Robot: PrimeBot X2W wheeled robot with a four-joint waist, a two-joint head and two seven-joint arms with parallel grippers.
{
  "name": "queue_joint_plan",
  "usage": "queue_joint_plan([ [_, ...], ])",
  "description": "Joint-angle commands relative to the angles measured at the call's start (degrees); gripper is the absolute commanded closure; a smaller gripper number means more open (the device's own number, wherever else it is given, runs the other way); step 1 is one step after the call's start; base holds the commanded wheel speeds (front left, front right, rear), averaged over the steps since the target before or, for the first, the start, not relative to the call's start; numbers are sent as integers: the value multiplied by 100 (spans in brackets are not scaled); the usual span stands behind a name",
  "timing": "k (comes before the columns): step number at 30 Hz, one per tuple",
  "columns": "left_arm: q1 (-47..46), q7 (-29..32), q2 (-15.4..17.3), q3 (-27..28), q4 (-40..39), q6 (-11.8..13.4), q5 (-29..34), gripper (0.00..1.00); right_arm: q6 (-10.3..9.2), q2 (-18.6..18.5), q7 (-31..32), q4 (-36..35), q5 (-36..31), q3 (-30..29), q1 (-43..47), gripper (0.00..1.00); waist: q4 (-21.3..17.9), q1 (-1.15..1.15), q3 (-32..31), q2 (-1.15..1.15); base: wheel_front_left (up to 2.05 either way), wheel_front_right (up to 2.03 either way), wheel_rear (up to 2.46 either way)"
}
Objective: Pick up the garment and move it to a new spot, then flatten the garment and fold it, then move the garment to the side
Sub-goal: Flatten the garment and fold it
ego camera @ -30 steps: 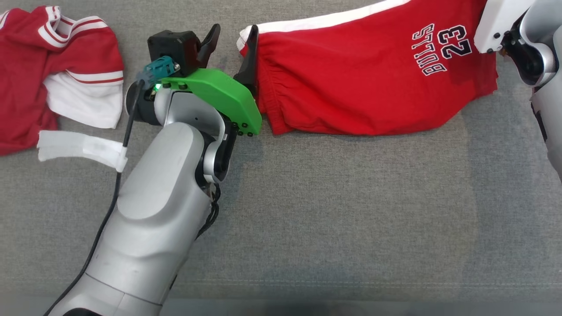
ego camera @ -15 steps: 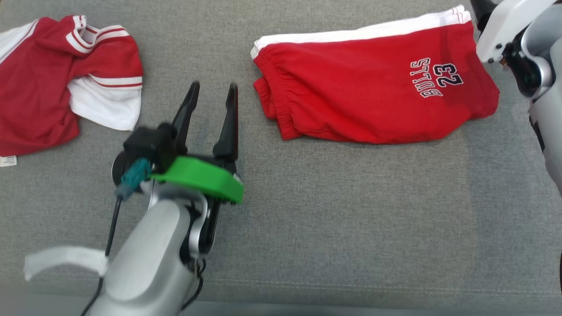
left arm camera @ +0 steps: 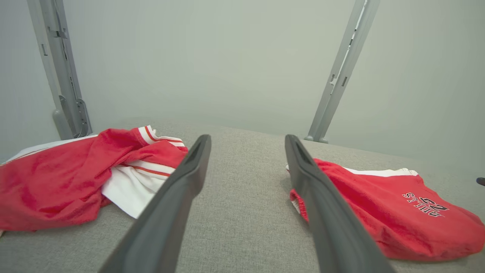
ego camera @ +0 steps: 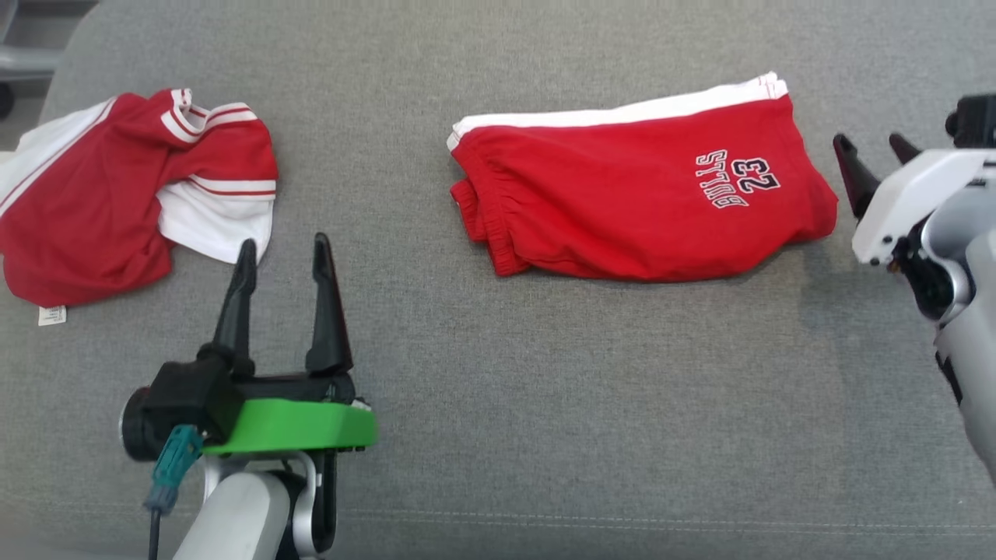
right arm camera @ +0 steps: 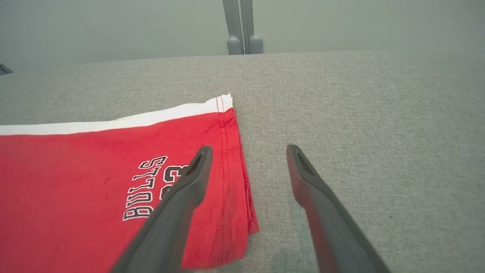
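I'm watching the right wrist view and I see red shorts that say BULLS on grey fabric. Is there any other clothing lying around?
Observer: Yes. A crumpled red and white jersey lies on the grey fabric surface, well to the left of the folded red shorts.
Operator: Where's the other hand thingy?
Observer: The left gripper is open, between the two garments, nearer the jersey and touching neither.
Operator: What's at the shorts' other end?
Observer: A gathered elastic waistband, on the side facing the left gripper.
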Motion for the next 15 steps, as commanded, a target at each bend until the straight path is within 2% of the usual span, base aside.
queue_joint_plan([
  [1,200,-21,-46,124,-100,82,151,0,-2,90,-90,22,-15,-129,185,0,-38,0,-182,0,0,0,0],
  [4,376,-22,-85,263,-174,122,289,0,-2,185,-179,49,-60,-272,356,0,-34,0,-242,0,0,0,0],
  [7,579,-16,-88,380,-126,58,415,0,-2,307,-298,127,-127,-463,550,0,-2,0,-306,0,0,0,0],
  [15,707,-17,230,266,184,-402,722,0,-2,527,-539,527,-415,-874,787,0,176,0,-339,0,0,0,0],
])
